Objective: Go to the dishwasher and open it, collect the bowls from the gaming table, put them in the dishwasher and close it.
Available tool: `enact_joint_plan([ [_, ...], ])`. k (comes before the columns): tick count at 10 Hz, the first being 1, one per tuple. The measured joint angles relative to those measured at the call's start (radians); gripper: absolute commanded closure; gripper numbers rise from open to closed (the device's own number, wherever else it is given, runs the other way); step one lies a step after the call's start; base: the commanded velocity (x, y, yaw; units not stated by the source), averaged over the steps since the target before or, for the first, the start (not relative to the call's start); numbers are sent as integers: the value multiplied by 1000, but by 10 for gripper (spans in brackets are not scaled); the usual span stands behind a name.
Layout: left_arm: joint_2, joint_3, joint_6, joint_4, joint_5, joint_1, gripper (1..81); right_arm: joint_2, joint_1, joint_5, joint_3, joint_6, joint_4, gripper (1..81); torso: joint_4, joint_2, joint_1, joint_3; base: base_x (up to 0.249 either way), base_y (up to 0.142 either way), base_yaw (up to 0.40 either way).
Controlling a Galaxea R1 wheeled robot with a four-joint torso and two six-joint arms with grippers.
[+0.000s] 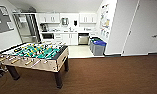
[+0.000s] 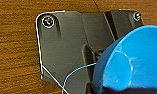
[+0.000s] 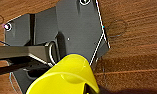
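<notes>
Close against the left gripper's camera sits a blue bowl (image 2: pixel 134 62).

My right wrist: a yellow bowl (image 3: pixel 66 77) seen close above a brown wooden floor, tilted on its side.

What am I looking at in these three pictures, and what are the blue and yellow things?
These come from a wheeled robot with two arms. The wide picture is from a camera high on it, looking forward: a table-football table stands on a brown wooden floor, and beyond it is a small kitchen with white cupboards, a steel-fronted dishwasher and blue-lidded bins. The other two pictures come from cameras on its wrists, looking down at the wooden floor; the dark plates belong to the robot itself. At the left wrist a blue bowl sits close to the camera, apparently carried. At the right wrist there is a yellow bowl, likewise.
</notes>
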Motion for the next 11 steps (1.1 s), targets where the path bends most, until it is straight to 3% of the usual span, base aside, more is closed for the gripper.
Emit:
enact_joint_plan([
  [11,-1,-2,0,0,0,0,811,0,2,-2,0,0,0,811,0,0,0,0,179,-72,0],
])
